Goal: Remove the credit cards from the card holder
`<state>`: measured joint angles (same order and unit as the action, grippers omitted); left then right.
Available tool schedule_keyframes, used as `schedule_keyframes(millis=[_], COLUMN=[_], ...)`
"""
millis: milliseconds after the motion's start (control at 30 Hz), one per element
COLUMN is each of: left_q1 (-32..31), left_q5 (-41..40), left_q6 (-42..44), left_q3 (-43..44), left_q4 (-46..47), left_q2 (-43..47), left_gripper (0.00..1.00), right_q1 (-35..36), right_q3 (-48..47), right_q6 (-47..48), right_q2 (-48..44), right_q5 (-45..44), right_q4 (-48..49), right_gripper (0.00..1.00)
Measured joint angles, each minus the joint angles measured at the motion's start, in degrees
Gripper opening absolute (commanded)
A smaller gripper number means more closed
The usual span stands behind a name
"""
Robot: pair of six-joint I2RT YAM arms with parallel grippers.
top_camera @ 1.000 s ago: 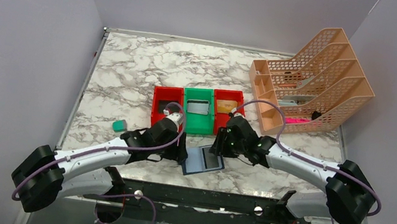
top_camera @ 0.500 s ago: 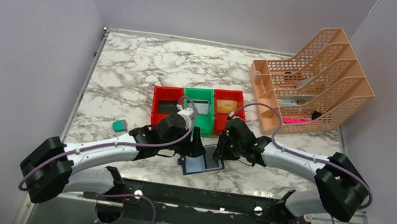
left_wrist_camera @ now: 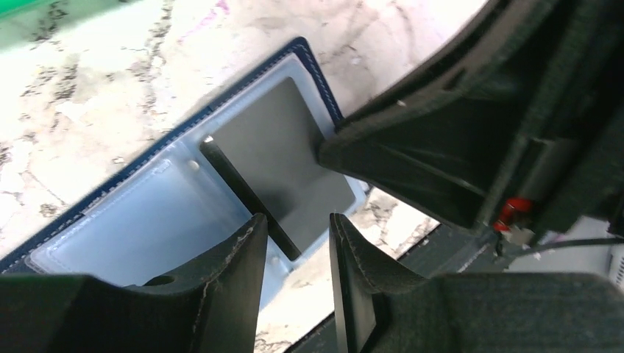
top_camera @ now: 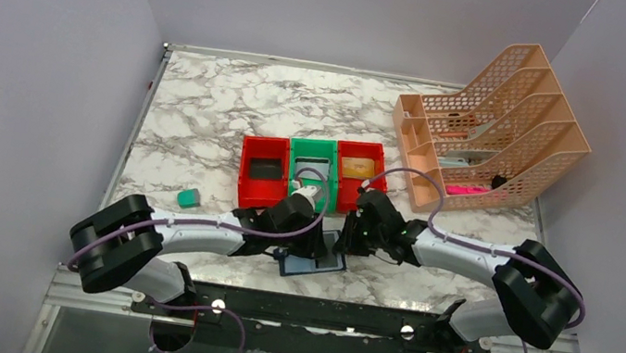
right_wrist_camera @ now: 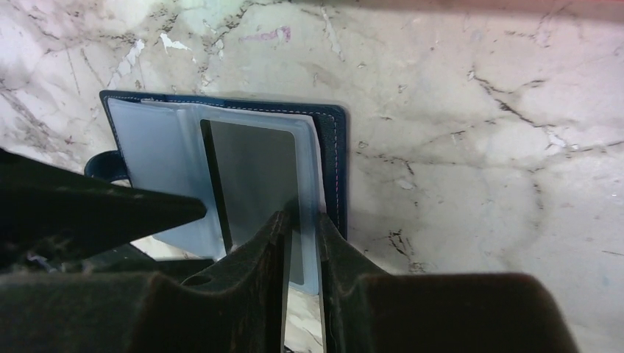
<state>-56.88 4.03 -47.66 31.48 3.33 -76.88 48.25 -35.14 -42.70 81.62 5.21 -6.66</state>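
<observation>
1 unfolded card holder (right_wrist_camera: 154, 184) shows 1 grey card (right_wrist_camera: 254, 169); left gripper (left_wrist_camera: 296, 228) narrowly parted, right gripper (right_wrist_camera: 300, 220) narrower, perhaps pinching it.

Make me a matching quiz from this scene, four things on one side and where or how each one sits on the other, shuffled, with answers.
1. navy-blue folding card holder
2. small teal block
3. peach mesh plastic file rack
4. green plastic bin

A. flanked by red plastic bins
B. back right
C. lying open flat
D. alone, far left

Pairs: 1-C, 2-D, 3-B, 4-A
</observation>
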Motion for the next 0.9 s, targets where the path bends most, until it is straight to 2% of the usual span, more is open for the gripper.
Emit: schedule_keyframes(millis=[267, 600, 900], left_q1=[-0.26, -0.42, -0.52], left_q5=[-3.91, -6.78, -7.08], left_q6=[-2.25, -3.69, -3.76], left_q3=[-0.35, -3.1, -3.13], left_q4=[0.44, 0.39, 0.39], left_q2=[-1.77, 0.61, 0.79], left_gripper=[0.31, 0.31, 0.31], right_q1=[0.0, 0.0, 0.0], right_q3=[0.55, -0.39, -0.42], right_q6=[-0.74, 1.44, 1.6], right_q2=[-0.61, -4.92, -0.81], right_q5=[1.73, 2.8, 8.39], right_q4=[0.07, -1.77, 2.01], right_gripper=[0.24, 0.26, 0.26])
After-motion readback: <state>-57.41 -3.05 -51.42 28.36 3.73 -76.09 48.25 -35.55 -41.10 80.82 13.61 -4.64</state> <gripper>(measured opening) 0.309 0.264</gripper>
